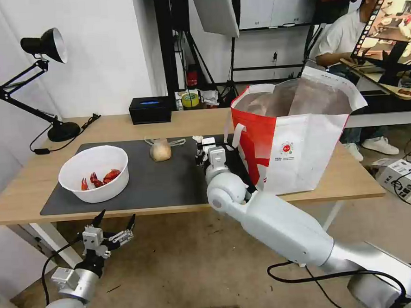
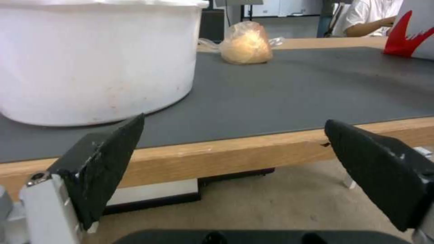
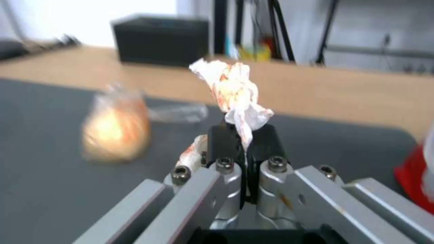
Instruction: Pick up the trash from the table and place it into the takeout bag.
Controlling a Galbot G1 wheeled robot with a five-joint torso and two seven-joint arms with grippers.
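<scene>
Right wrist view has the right pincer clamped tight on the crumpled white tissue, raised over the counter's dark mat; the takeout bag stands just to its right. Left pincer gapes empty below the counter's edge.

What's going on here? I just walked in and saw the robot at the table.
The robot is clearing trash into the takeout bag. Its right tool is shut on a crumpled tissue, held above the grey mat beside the bag. Its left tool hangs open below the table's near edge, in front of the white bowl of crayfish shells. A knotted bag lies on the mat.
</scene>
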